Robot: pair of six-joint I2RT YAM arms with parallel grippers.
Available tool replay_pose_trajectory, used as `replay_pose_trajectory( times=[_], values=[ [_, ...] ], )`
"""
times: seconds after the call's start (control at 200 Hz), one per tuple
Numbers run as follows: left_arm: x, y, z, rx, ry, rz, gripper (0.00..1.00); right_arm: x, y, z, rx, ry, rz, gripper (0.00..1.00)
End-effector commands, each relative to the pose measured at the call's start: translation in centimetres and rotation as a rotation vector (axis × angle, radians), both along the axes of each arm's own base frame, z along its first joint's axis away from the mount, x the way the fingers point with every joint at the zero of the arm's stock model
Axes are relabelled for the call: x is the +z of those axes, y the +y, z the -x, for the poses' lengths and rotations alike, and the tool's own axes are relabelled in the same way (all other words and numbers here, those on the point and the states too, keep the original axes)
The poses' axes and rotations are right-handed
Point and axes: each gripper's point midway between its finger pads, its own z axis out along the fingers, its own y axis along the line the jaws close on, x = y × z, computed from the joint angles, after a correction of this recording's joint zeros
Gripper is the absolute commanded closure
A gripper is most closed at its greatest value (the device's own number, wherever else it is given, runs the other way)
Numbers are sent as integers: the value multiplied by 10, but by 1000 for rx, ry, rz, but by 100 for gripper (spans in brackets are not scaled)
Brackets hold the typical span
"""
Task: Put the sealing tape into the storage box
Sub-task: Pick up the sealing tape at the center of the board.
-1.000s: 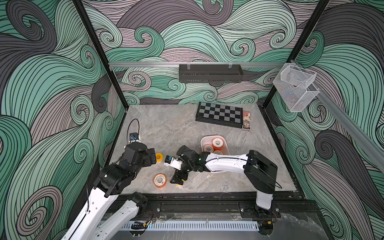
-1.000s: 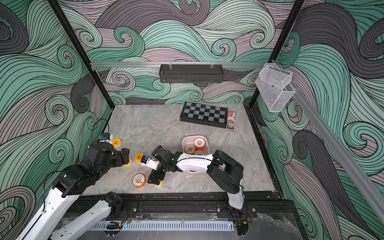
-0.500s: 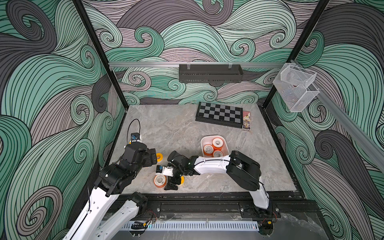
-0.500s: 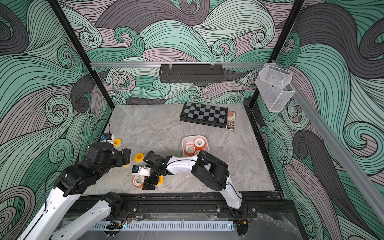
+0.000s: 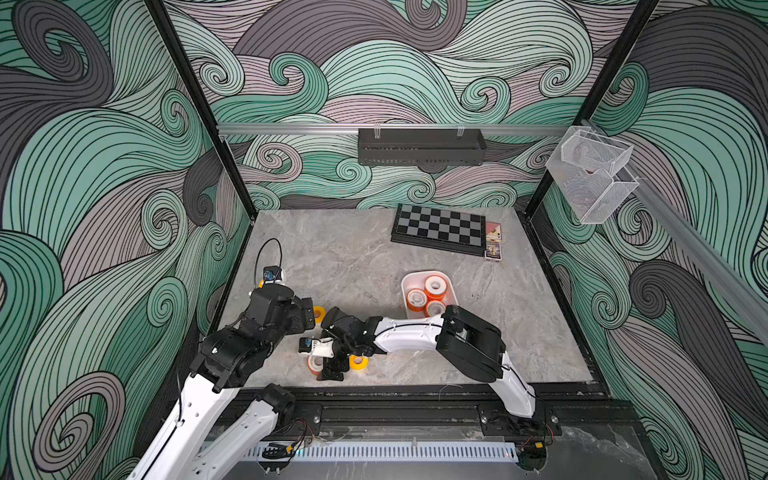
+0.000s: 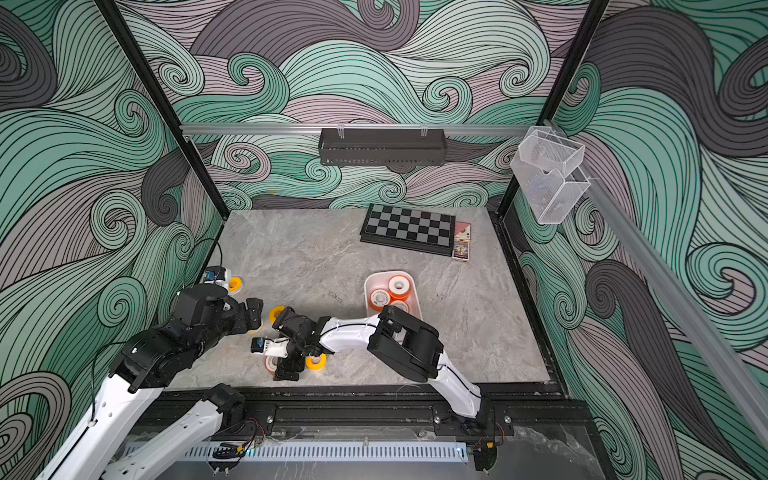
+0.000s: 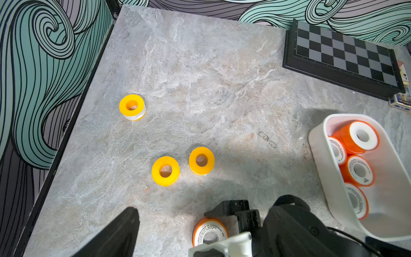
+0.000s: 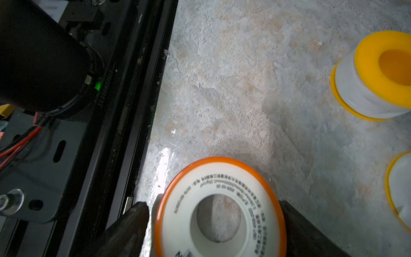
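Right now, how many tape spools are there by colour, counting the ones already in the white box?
Orange-rimmed spools: 5 (4 in the storage box, 1 on the table at the right end effector)
Yellow spools: 4, all on the table
Total: 9 visible

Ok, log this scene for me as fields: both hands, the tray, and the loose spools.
left hand: open, empty
right hand: straddling a flat orange-rimmed, white-faced tape spool near the front edge; grip unclear
white rounded plastic tray: holds four orange-rimmed spools
small yellow tape spools: four loose on the grey stone-look table
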Motion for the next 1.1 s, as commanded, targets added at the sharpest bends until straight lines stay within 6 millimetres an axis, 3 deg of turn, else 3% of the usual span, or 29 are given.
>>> replay_pose_trajectory(
  times=[0.0,0.21,0.475,0.635,0.896,1.096],
  values=[
    [3,-1,-1,-8,-17,8,6,0,7,-3,-17,-17,-6,13],
    [4,-1,0,-10,-23,13,6,8,6,-6,-43,-27,-29,19],
    [5,-1,1,-13,-29,21,6,45,5,-7,-90,-20,-103,27],
    [5,-2,1,-20,-33,25,6,64,-8,-8,-113,-23,-124,29],
    [5,-5,1,-30,-32,33,6,90,-60,-25,-233,23,-136,36],
    [4,-7,1,-37,-23,34,6,112,-125,-50,-415,72,-143,36]
  ],
)
